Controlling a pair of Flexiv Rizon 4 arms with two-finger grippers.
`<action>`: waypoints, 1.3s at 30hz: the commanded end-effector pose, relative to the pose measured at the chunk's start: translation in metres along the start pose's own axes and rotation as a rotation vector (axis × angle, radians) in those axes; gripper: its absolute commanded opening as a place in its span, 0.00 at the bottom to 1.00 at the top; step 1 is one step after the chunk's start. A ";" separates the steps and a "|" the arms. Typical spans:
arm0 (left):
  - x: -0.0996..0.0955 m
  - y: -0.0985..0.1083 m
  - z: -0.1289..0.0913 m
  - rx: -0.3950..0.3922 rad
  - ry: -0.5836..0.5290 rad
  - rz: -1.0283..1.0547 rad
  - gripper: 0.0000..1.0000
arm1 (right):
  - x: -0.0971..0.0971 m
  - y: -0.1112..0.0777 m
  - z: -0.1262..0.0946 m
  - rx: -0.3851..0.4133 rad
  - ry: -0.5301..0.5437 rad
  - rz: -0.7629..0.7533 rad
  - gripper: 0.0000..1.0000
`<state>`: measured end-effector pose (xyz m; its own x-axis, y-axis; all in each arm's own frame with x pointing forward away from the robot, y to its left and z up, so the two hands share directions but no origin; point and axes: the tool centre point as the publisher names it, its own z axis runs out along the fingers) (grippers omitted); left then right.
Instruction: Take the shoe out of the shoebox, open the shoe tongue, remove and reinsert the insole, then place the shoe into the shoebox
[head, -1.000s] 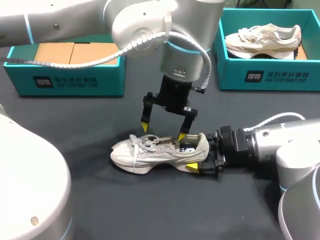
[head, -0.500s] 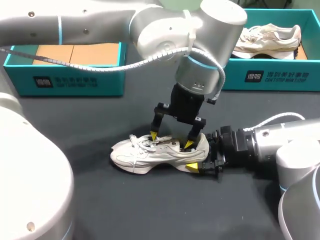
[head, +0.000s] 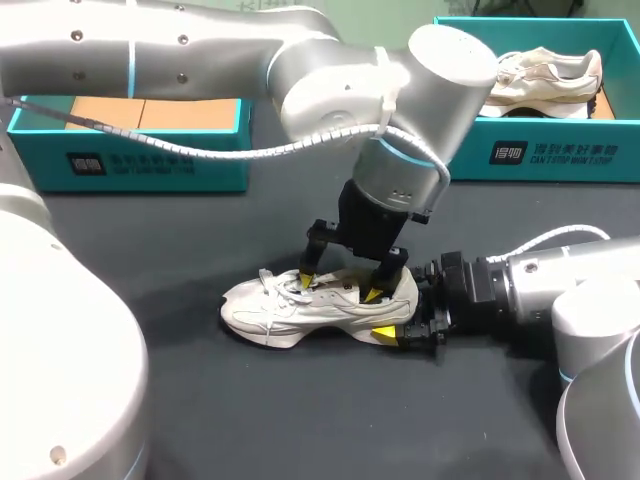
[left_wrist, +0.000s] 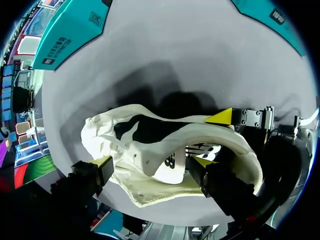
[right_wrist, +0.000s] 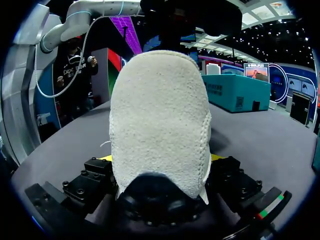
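A white shoe (head: 300, 305) lies on the dark table, toe to the left. My right gripper (head: 403, 315) comes in level from the right and is shut on its heel (right_wrist: 160, 125), which fills the space between the fingers. My left gripper (head: 338, 288) stands over the shoe pointing down, open. One of its yellow fingertips (head: 305, 281) is at the laces, the other (head: 372, 295) is at the shoe's opening near the heel. In the left wrist view the tongue and opening (left_wrist: 150, 150) lie between the spread fingers of the left gripper (left_wrist: 151, 162). The insole is partly visible.
An open teal shoebox (head: 130, 160) with a brown floor stands at the back left. A second teal box (head: 540, 150) at the back right holds another shoe (head: 540, 80). My left arm spans the table's back above the shoe.
My left gripper has come down and a little right, from above the shoe to its tips at the laces and opening. The right gripper and the shoe have stayed put.
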<state>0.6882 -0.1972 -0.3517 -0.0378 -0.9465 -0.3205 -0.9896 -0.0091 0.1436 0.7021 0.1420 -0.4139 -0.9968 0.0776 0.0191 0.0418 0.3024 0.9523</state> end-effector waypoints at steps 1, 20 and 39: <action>0.004 -0.001 0.003 -0.002 -0.035 -0.010 1.00 | 0.001 -0.001 0.002 0.005 0.000 0.002 0.00; -0.017 0.003 0.012 -0.004 -0.159 -0.015 0.84 | 0.001 -0.001 0.002 0.005 0.000 0.002 0.00; -0.047 0.011 -0.004 0.014 -0.106 -0.035 0.56 | 0.001 -0.001 0.002 0.005 0.000 0.002 0.00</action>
<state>0.6829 -0.1633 -0.3377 -0.0224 -0.8924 -0.4506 -0.9909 -0.0401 0.1288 0.7021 0.1421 -0.4139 -0.9968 0.0776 0.0191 0.0418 0.3024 0.9523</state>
